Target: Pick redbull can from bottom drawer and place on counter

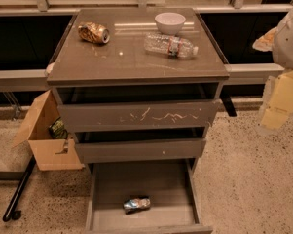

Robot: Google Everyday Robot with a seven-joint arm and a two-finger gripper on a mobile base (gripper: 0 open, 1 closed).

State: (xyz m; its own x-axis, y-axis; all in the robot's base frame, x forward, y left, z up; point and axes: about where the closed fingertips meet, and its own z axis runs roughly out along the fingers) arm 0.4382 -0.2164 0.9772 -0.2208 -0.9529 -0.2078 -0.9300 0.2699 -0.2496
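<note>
One redbull can (136,204) lying in open bottom drawer (146,179) | label unreadable | claw (281,97) at right edge, state cannot tell

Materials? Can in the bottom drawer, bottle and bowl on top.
Can in the bottom drawer: likely thin metal, shiny silver-blue with glints. Bottle on the counter: clear plastic, see-through, ribbed. Bowl: white, smooth, ceramic or plastic, unclear. Gripper hangs at the right edge, away from the cabinet.
</note>
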